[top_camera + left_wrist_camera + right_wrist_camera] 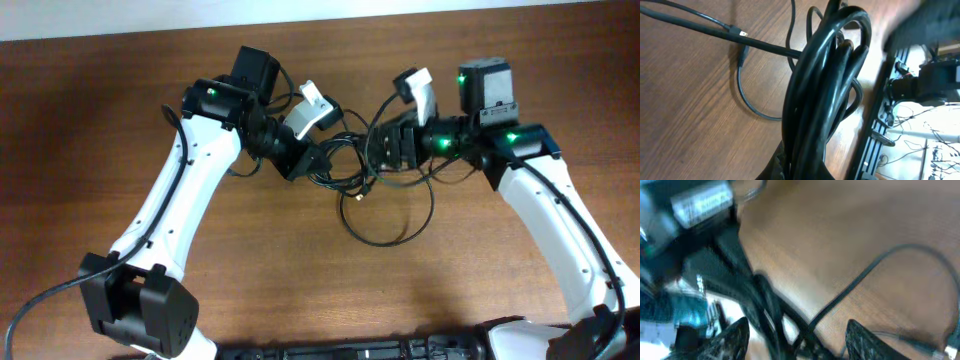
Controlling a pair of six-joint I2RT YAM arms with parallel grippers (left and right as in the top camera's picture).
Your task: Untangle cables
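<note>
Beneath me, one counter [100,120]: brown wood-grain top, matte, grain running left to right, filling nearly all of the overhead view. Along its far edge, one narrow pale strip [520,8] of background. Along its near edge, one black rail [350,352], slotted where my left wrist view catches it side-on. Past that rail, one patch of pale floor [940,127], strewn with thin dark wires [912,121], loose and blurred; finer detail not legible.
</note>
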